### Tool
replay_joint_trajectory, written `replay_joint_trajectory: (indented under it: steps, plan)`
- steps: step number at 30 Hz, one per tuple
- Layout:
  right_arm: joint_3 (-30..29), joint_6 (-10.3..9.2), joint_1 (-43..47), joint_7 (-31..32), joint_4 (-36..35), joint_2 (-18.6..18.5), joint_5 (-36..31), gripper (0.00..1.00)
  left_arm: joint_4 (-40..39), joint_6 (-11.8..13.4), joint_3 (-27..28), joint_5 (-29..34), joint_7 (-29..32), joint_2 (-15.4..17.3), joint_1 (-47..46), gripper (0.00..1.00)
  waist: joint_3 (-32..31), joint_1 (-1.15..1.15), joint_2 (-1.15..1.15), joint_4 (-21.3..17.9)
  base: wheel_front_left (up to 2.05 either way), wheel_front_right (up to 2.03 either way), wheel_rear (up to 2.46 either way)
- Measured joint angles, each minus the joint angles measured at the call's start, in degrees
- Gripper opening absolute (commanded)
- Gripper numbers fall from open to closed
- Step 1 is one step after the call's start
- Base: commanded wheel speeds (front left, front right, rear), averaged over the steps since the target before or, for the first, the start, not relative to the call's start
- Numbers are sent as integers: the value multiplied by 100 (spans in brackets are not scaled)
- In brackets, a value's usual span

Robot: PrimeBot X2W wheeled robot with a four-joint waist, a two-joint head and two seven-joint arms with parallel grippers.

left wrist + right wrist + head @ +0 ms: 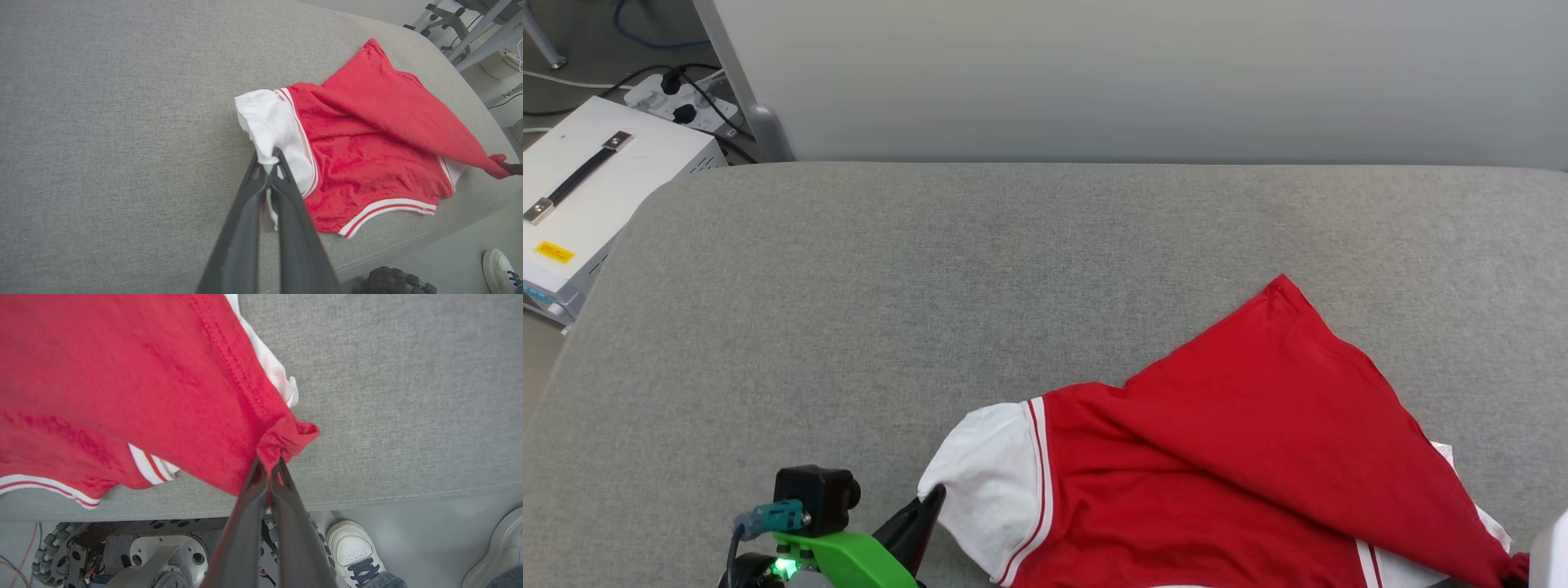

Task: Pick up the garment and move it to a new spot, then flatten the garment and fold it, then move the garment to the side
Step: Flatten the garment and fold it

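The garment (1225,457), a red shirt with white sleeves and striped trim, lies rumpled near the front right of the grey cushioned surface (931,286), one red flap folded diagonally over it. My left gripper (268,159) is shut on the white sleeve (273,122) at the garment's left end; in the head view the left gripper (931,500) shows at the sleeve's (988,490) edge. My right gripper (269,463) is shut on a bunched red corner (286,437) of the garment (122,375) by the front edge. The lettering is hidden.
A white box with a black handle (580,188) and a power strip (678,102) sit on the floor at the far left. A pale panel (1094,73) stands behind the surface. A person's white shoes (351,543) and my wheeled base (143,551) lie below the front edge.
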Motion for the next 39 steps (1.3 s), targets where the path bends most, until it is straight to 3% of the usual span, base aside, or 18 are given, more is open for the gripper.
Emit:
replay_joint_trajectory:
  steps: [3, 4, 5, 13, 25, 33, 39]
  plan:
    - [-24, 0, 80, -48, -4, 19, -8, 0, 43, -10, -30, 0, -34, -40, -16, 0, 18, 0, 0, 14, 0, 0, 0]
    - [-38, 0, 80, -94, -15, 15, -18, 64, 57, -13, -37, 0, -35, -45, -18, 0, 26, 0, 0, 20, 0, 0, 0]
    - [-41, 0, 79, -130, -27, 12, -12, 100, 63, -20, -40, 1, -36, -45, -18, 0, 37, 0, 0, 24, 0, 0, 0]
    - [97, 0, -172, -34, -401, -35, 353, 100, -164, -54, -38, 62, -82, -37, -153, 0, 244, 0, 0, 84, 0, 0, 0]
    - [771, 0, -1740, 379, -1024, -302, 572, 100, -622, -59, -85, 222, 77, 87, -423, 0, 775, 0, 0, 403, 0, 0, 0]
    - [1234, 0, -3003, 437, -367, -639, 31, 100, -690, -168, -172, 263, 118, 35, -705, 0, 1317, 1, 0, 790, 0, 0, 0]
    - [1259, 0, -3620, 432, 394, -703, -254, 100, -592, -279, -230, 265, 63, -70, -870, 0, 1695, 1, 0, 1138, 0, 0, 0]
